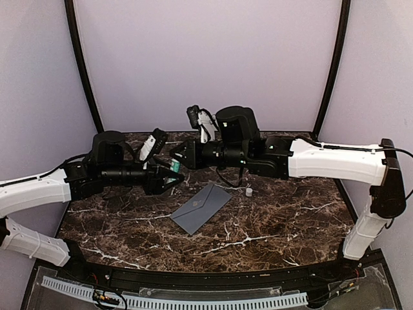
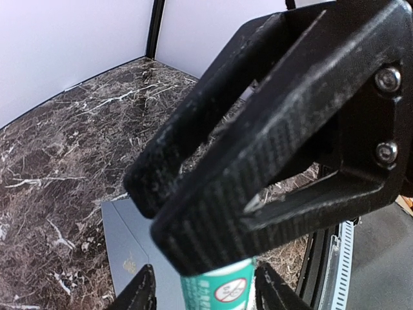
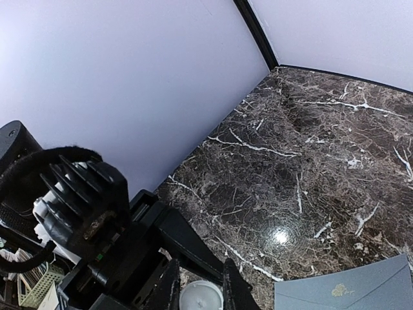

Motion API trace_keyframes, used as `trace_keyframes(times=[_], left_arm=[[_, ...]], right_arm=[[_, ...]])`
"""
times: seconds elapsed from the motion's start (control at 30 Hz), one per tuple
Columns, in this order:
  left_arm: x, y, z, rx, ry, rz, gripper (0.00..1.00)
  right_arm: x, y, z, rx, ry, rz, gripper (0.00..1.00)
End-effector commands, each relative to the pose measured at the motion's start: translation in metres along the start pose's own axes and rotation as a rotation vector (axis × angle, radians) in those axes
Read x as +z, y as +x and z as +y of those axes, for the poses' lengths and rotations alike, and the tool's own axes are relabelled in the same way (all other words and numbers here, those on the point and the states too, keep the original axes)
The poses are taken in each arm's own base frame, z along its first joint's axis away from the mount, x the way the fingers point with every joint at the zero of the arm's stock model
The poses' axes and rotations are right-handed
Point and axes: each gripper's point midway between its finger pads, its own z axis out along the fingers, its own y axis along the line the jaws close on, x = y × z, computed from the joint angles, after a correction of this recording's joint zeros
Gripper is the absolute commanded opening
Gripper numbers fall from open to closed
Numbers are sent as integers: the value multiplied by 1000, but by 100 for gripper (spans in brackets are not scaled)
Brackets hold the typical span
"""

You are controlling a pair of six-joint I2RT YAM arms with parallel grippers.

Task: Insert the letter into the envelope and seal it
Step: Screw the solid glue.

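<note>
Green-and-white glue stick (image 1: 173, 166) is what both arms meet over, up in the air. Left pincer (image 2: 205, 292) sits round one end with its jaws partly spread. There's a gap showing beside the tube, so it's not really gripping. Right pincer (image 3: 200, 287) is pinched narrow on the other end, so that one has it.

Slate-grey envelope (image 1: 201, 208) lies flat on the marble counter (image 1: 290, 219), below both pincers and a touch toward the right pincer's side. Its long axis runs diagonally, near-left to far-right. Both tips look about equally close; my guess is the left one takes the stick.

Pointed flap is folded down, tiny gold mark on it. Can't see the letter anywhere, so it's probably inside. Small white cap (image 1: 249, 191) sits near the envelope's far-right corner, under the right arm.
</note>
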Motion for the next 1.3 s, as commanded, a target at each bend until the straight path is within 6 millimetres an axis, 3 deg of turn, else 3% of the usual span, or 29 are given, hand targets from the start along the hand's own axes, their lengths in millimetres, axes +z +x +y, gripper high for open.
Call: trace_keyframes(times=[0.0, 0.2, 0.33, 0.43, 0.5, 0.53, 0.6, 0.73, 0.83, 1.07, 1.27], left_arm=[[-6, 8, -1, -3, -5, 11, 46], [-6, 6, -2, -5, -1, 3, 34], [-6, 6, -3, -4, 4, 3, 17], [-6, 4, -4, 0, 8, 0, 7], [-6, 1, -6, 2, 20, -2, 4], [-6, 1, -6, 0, 19, 2, 1], [-6, -2, -2, 4, 0, 8, 0], [-8, 1, 10, 14, -37, 56, 0], [-15, -2, 30, -12, -75, 56, 0], [-37, -20, 71, -53, -169, 4, 0], [-43, -13, 92, -28, -264, 20, 0]], right_arm=[[-9, -25, 9, -2, -19, -71, 17], [-9, -24, 9, 2, -18, -69, 17], [-9, -22, 7, 1, -13, -66, 21], [-11, -22, 5, -3, -2, -72, 45], [-14, -23, 3, -14, 11, -75, 55], [-19, -27, -1, -21, 40, -90, 67], [-33, -35, -12, -29, 105, -118, 80], [-70, -49, -44, -7, 226, -175, 83], [-90, -43, -79, 32, 325, -164, 83], [-110, 24, -174, 153, 592, 39, 81], [-115, 80, -230, 235, 723, 196, 76]])
